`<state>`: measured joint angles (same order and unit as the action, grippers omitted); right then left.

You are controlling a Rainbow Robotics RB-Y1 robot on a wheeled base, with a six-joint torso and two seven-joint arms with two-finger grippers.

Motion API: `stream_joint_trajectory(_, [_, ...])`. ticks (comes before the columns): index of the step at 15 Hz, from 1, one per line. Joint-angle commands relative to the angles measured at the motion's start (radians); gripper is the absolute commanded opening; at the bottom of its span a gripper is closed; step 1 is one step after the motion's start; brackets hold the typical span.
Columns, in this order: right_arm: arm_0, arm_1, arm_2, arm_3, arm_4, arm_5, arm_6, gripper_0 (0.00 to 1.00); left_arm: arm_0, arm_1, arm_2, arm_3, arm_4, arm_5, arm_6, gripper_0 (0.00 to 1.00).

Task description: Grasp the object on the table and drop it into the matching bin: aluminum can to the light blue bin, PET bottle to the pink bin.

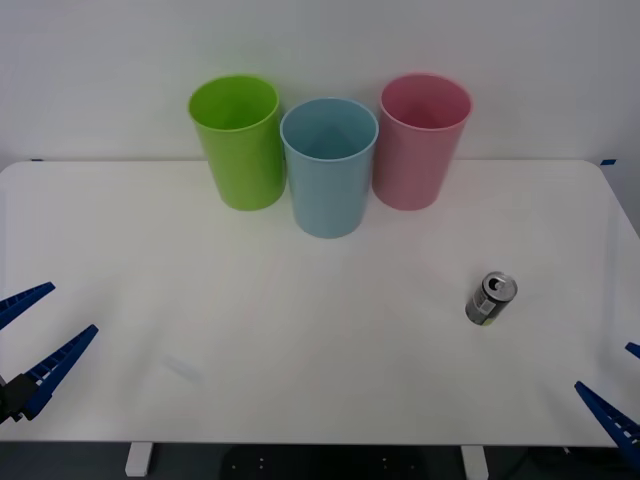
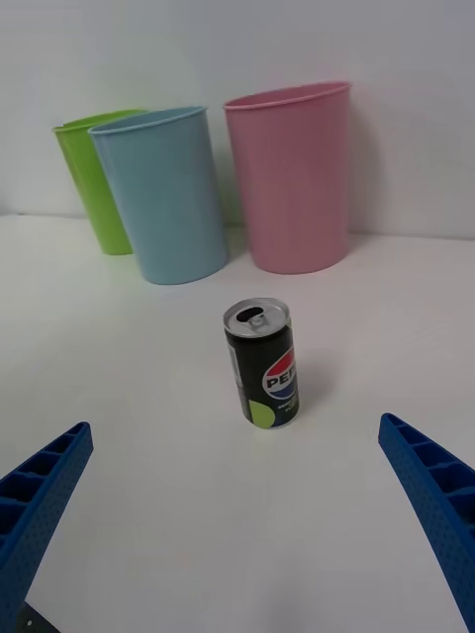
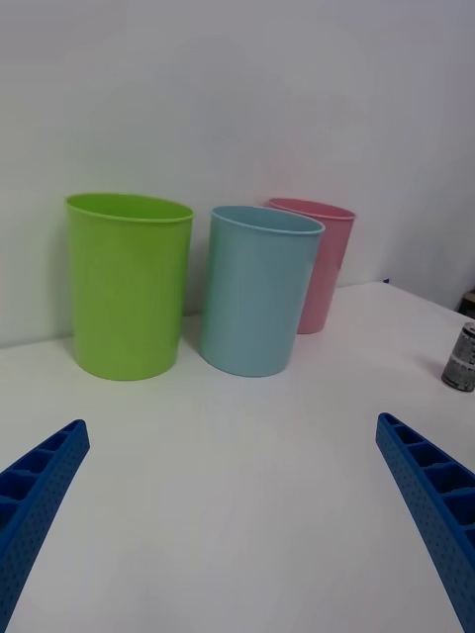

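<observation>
From my console, the small dark grey-black aluminium drink can [image 1: 490, 298] with its silver top and yellow-green marking stands upright on the large white rectangular tabletop [image 1: 300, 330], on my right side and well short of the bins. At the far edge sit three tall tapered plastic bins in a row: a lime green one [image 1: 238, 142], the light blue bin [image 1: 329, 166] in the middle, and the pink bin [image 1: 418, 140] at the right.

My right gripper [image 2: 237, 514] hangs near the table's front right corner with its blue ribbed fingers spread wide, nothing between them, and the can sits centred ahead in the gap. The left gripper [image 1: 30, 335] waits at the front left edge, jaws likewise apart and empty.

The grasp has not begun, so my worries are ahead of me. The can is light and narrow (and looks already opened), so one finger touching first on the approach could tip it or send it rolling. Squeezing too high near the rim may let it slip out. Then the carry: blue and pink stand just beside each other, so a release off-centre could strike a rolled rim, knock a bin over, or land the can in pink.
</observation>
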<state>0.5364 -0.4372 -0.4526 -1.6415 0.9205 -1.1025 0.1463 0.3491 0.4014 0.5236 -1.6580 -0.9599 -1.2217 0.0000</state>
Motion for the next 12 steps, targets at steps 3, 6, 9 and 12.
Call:
stream_joint_trajectory(3, [0.020, 0.000, 0.084, 0.000, -0.052, 0.150, 0.167, 1.00, 0.000, 0.000, 0.000, 0.000, 0.000, 0.000, 0.000, 1.00])
stream_joint_trajectory(6, [0.019, 0.000, 0.149, 0.000, -0.072, 0.236, 0.185, 1.00, 0.000, 0.000, 0.000, 0.000, 0.000, 0.000, 0.000, 1.00])
stream_joint_trajectory(9, [0.010, 0.002, 0.196, 0.000, -0.080, 0.309, 0.199, 1.00, 0.000, 0.000, 0.000, 0.000, 0.000, 0.000, 0.000, 1.00])
stream_joint_trajectory(12, [-0.039, 0.005, 0.229, 0.058, -0.085, 0.329, 0.211, 1.00, 0.000, 0.000, 0.000, 0.000, 0.000, 0.000, 0.000, 1.00])
